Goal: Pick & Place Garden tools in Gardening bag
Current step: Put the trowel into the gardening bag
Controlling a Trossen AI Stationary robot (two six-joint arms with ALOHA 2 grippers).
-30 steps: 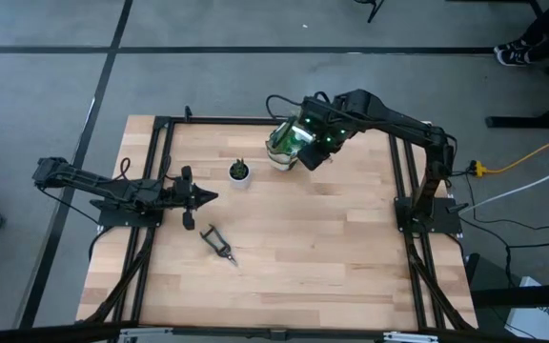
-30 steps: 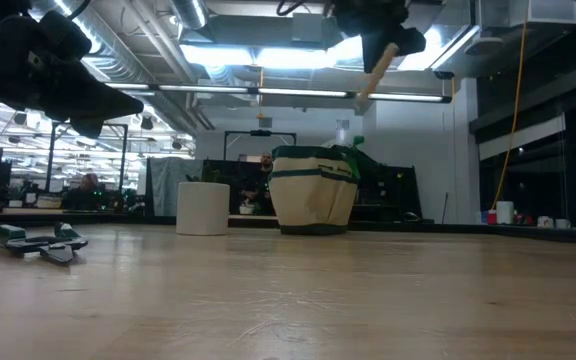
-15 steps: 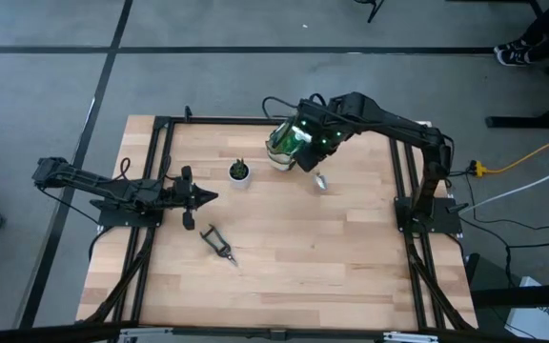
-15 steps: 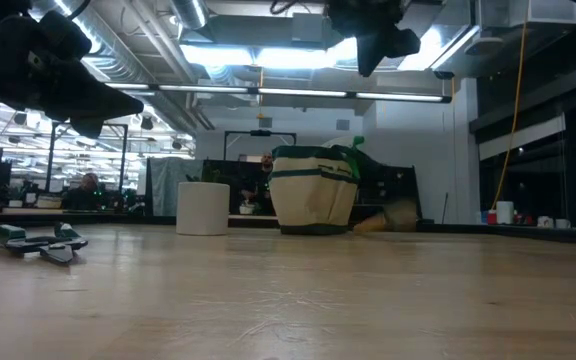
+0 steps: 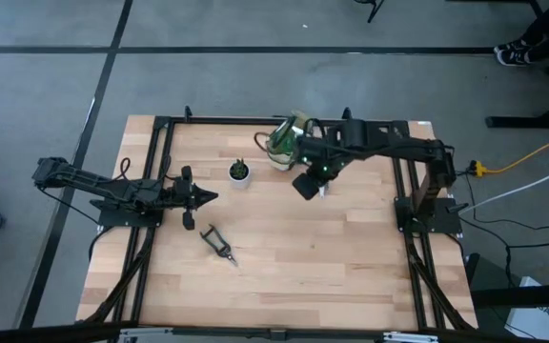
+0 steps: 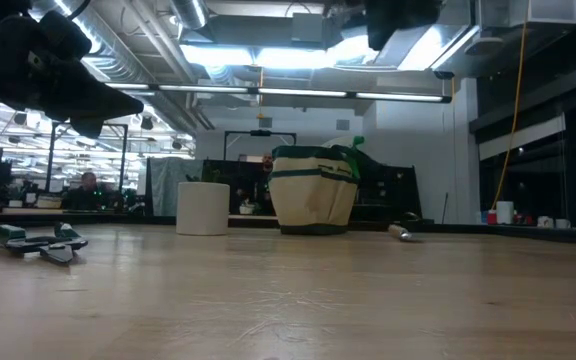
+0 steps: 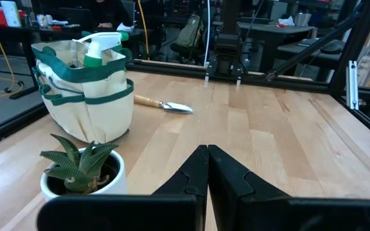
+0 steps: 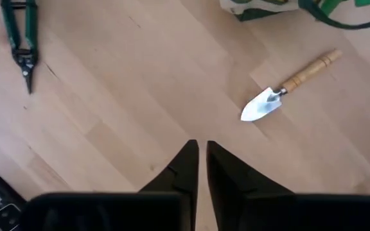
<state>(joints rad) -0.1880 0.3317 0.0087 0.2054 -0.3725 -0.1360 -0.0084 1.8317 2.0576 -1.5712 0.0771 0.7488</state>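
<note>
Wooden-handled trowel (image 8: pixel 290 94) lies on the table, apart from the right gripper's (image 8: pixel 201 154) nearly closed, empty jaws.

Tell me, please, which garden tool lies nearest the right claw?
The wooden-handled trowel, lying flat beside the bag, just under the right claw; the pruning shears lie farther off.

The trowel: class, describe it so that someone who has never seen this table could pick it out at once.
Start at the tan gardening bag with green trim near the table's far edge. Beside it, lying flat on the bare wood, is the trowel, apart from the bag. Its pale wooden handle and pointed silver blade set it apart from the dark shears farther off.
</note>
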